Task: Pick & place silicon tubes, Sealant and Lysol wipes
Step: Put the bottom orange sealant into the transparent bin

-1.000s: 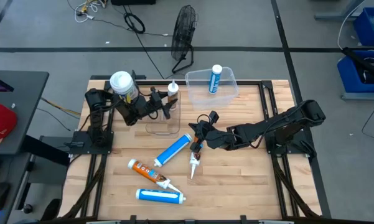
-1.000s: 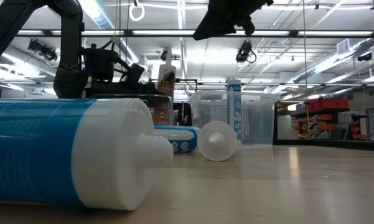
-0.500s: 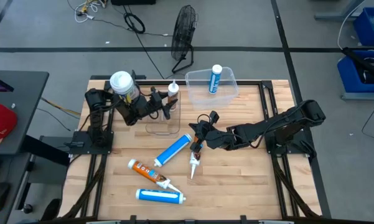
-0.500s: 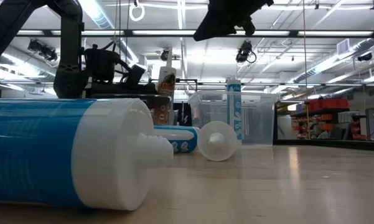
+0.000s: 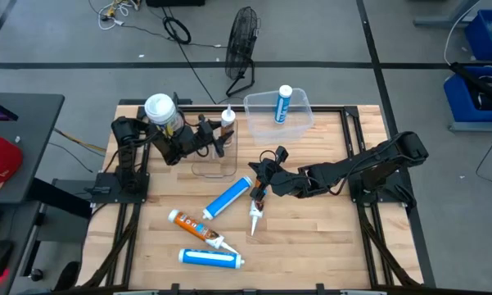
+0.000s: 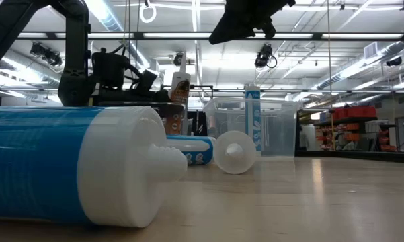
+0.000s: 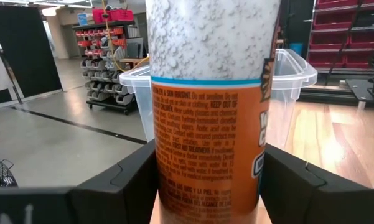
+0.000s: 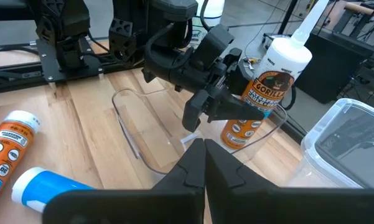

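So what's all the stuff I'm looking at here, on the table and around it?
Wipes canister: one, white lid, the table's back left corner.
Blue tubes: three; one upright in the clear bin, two lying on the table.
Orange tubes: three; one upright at the clear tray, two lying.
Clear bin: one, back edge.
Clear tray: one, left of centre.
Table: one, wood.
Fan: one, black, on the floor behind.
Left tool: black, gripping the upright orange tube.
Right tool: black, shut, above mid-table.
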`<move>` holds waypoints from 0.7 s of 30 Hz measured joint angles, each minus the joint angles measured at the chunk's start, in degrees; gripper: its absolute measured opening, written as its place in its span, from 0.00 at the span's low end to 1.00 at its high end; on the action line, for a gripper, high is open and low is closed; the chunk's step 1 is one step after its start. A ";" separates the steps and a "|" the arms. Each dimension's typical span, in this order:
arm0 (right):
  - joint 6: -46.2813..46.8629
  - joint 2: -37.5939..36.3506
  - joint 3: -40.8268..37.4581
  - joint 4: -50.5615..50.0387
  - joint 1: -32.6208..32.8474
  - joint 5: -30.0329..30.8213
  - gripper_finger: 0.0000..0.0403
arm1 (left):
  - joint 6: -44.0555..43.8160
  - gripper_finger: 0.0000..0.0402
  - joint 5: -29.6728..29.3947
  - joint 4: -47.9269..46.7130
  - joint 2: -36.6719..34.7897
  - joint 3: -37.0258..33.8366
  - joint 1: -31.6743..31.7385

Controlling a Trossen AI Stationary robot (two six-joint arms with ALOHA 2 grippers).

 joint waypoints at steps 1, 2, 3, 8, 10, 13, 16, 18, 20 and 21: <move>0.00 0.00 0.00 0.00 0.00 0.00 0.01 | 0.01 0.60 0.00 -0.01 0.00 0.00 -0.02; 0.00 0.00 0.00 0.00 0.00 0.00 0.01 | -0.01 0.61 -0.02 -0.03 0.00 0.00 -0.04; 0.00 0.00 0.00 0.00 0.00 0.00 0.01 | 0.01 0.61 -0.02 -0.09 0.00 0.00 -0.04; 0.00 0.00 0.00 -0.02 0.00 -0.02 0.01 | -0.04 0.64 0.00 -0.80 0.15 -0.11 -0.04; 0.00 0.00 0.00 -0.02 0.00 -0.04 0.01 | -0.04 0.65 0.02 -0.86 0.15 -0.11 -0.04; 0.00 0.00 0.00 -0.02 0.00 -0.08 0.01 | -0.04 0.66 0.06 -0.66 0.15 -0.11 -0.11; -0.02 0.00 0.00 -0.02 0.00 -0.09 0.01 | -0.06 0.67 0.05 -0.56 0.15 -0.11 -0.11; -0.02 0.00 0.00 -0.02 0.00 -0.09 0.01 | -0.06 0.67 0.04 -0.47 0.15 -0.11 -0.13; -0.01 0.00 0.00 -0.04 0.00 -0.09 0.01 | -0.07 0.67 0.00 -0.45 0.15 -0.11 -0.13; -0.02 0.00 0.00 -0.03 0.00 -0.09 0.01 | -0.08 0.67 0.00 -0.45 0.15 -0.11 -0.13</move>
